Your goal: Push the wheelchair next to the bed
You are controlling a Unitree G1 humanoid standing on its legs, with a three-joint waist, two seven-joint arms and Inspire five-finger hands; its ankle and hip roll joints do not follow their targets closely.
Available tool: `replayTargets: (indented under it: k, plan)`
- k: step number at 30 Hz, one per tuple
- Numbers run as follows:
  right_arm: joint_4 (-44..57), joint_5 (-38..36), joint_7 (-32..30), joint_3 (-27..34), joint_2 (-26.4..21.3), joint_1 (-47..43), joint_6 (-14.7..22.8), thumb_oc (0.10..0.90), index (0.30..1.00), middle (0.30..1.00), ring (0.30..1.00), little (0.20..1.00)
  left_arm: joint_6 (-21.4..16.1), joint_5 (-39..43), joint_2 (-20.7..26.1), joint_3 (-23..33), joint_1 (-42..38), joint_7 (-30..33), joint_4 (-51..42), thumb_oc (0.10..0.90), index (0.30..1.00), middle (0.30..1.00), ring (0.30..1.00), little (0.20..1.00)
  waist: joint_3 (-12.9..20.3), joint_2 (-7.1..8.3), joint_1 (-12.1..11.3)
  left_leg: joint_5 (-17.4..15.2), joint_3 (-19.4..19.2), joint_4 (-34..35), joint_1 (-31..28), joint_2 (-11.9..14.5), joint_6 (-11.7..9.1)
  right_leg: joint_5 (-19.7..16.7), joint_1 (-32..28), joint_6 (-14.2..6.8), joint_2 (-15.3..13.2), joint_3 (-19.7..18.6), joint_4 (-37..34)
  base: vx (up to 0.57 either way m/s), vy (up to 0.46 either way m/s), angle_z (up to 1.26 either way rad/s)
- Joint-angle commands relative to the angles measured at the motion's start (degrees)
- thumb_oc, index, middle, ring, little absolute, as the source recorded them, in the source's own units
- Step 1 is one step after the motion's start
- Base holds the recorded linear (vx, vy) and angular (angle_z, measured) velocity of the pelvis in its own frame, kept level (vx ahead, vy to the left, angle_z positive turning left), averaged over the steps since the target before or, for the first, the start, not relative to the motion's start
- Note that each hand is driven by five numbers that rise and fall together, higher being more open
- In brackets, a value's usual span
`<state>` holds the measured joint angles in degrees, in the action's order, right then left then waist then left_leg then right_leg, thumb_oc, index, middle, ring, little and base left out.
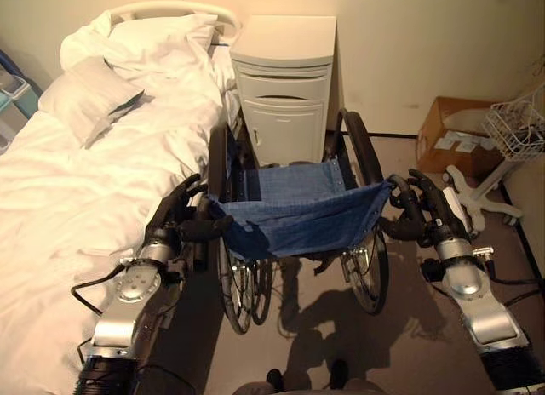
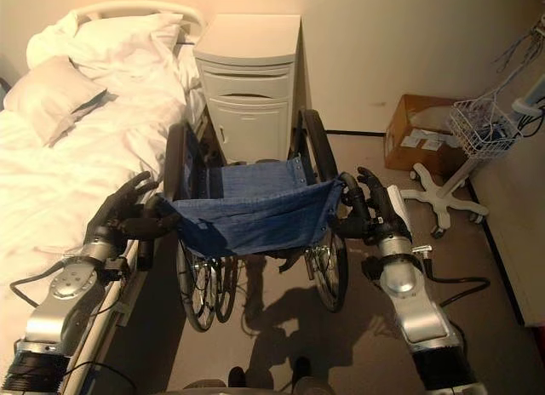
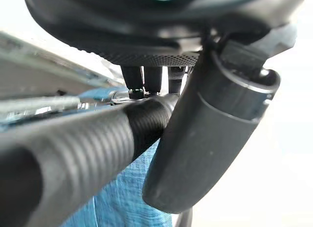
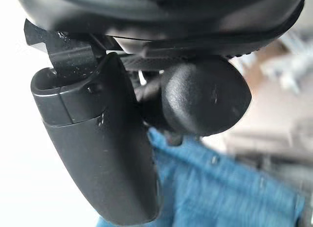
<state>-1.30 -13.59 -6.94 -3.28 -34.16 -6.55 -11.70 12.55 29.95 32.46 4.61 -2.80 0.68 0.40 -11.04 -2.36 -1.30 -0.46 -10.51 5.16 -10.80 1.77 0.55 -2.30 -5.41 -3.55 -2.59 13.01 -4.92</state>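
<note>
The wheelchair (image 1: 294, 209) has a blue cloth back and dark wheels and stands just right of the bed (image 1: 85, 182), facing a bedside cabinet. My left hand (image 1: 174, 212) is open round its left push handle (image 3: 73, 158), a ribbed black grip lying between the palm and the thumb (image 3: 205, 139). At the other side, my right hand (image 1: 421, 209) is open round the right push handle, whose rounded end (image 4: 205, 97) shows beside the thumb (image 4: 98, 148). The chair's left wheel is close to the bed's edge.
A pale bedside cabinet (image 1: 285, 80) stands against the wall right in front of the wheelchair. A cardboard box (image 1: 451, 135) and a white wheeled stand (image 1: 490, 186) with a wire basket (image 1: 515, 131) are at the right. Pillows (image 1: 85, 97) lie on the rumpled bed.
</note>
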Motion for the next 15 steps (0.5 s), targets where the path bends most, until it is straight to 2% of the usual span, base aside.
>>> replayTargets:
  k: [1,2,3,5,7,11,15]
  plan:
    - [-12.4,-13.0,3.4,7.2,-8.3,-3.9,2.1,0.800,0.900,0.900,0.900,0.900,0.1,9.6,6.9,4.7,-3.7,-1.3,10.6,0.800,0.900,0.900,0.900,0.900,4.7,1.71,0.4,-2.7,0.0,-1.5,2.9,-1.5,-0.9,4.7,-0.4,-3.2,-3.5,2.0,5.1,0.00,0.000,0.00]
    - [-13.6,-14.4,4.4,7.3,-8.7,-4.3,2.4,0.800,0.900,0.900,0.900,0.900,0.1,10.8,7.2,4.7,-4.0,-1.8,11.6,0.800,0.900,0.900,0.900,0.900,4.8,1.71,0.4,-2.7,0.0,-1.4,2.8,-1.5,-0.9,4.7,-0.4,-3.2,-3.5,2.1,5.1,-0.01,0.006,-0.04]
    - [-18.6,-20.5,7.7,7.5,-10.6,-6.1,2.9,0.800,0.900,0.900,0.900,0.900,0.3,16.5,8.7,4.7,-5.3,-3.9,16.1,0.800,0.900,0.900,0.900,0.900,5.1,1.70,0.3,-2.7,-0.2,-1.5,2.8,-1.6,-0.9,4.7,-0.6,-3.2,-3.6,2.5,4.9,-0.01,0.006,-0.05]
    - [-19.8,-21.9,8.5,7.3,-11.2,-6.8,2.9,0.800,0.900,0.900,0.900,0.900,0.4,18.1,9.2,4.6,-5.7,-4.5,17.2,0.800,0.900,0.900,0.900,0.900,5.1,1.68,0.3,-2.8,-0.2,-1.5,2.8,-1.6,-1.0,4.7,-0.6,-3.2,-3.7,2.6,4.9,0.00,0.005,-0.05]
    - [-23.2,-26.3,10.2,6.8,-13.2,-8.6,2.9,0.800,0.900,0.900,0.900,0.900,0.8,22.9,10.5,4.9,-6.8,-7.2,21.8,0.800,0.900,0.900,0.900,0.900,5.3,1.70,0.3,-2.8,-0.4,-1.5,2.7,-1.6,-1.0,4.7,-0.8,-3.1,-3.7,2.8,4.7,0.00,0.000,0.00]
    - [-29.2,-30.7,11.7,5.8,-16.7,-11.5,3.1,0.800,0.900,0.900,0.900,0.900,-2.4,29.3,12.5,5.3,-8.5,-10.2,29.6,0.800,0.900,0.900,0.900,0.900,5.5,1.98,0.2,-3.1,-0.5,-1.5,2.6,-1.8,-1.1,4.8,-1.3,-3.1,-3.5,2.9,4.3,0.00,0.000,0.00]
    - [-32.9,-33.7,10.6,6.3,-19.0,-13.1,4.4,0.800,0.900,0.900,0.900,0.900,-4.8,32.0,13.1,5.7,-9.2,-10.4,32.3,0.800,0.900,0.900,0.900,0.900,5.8,2.35,0.1,-3.2,-0.4,-1.4,2.5,-1.9,-1.2,5.0,-1.5,-2.9,-3.3,2.9,4.0,0.00,0.000,0.00]
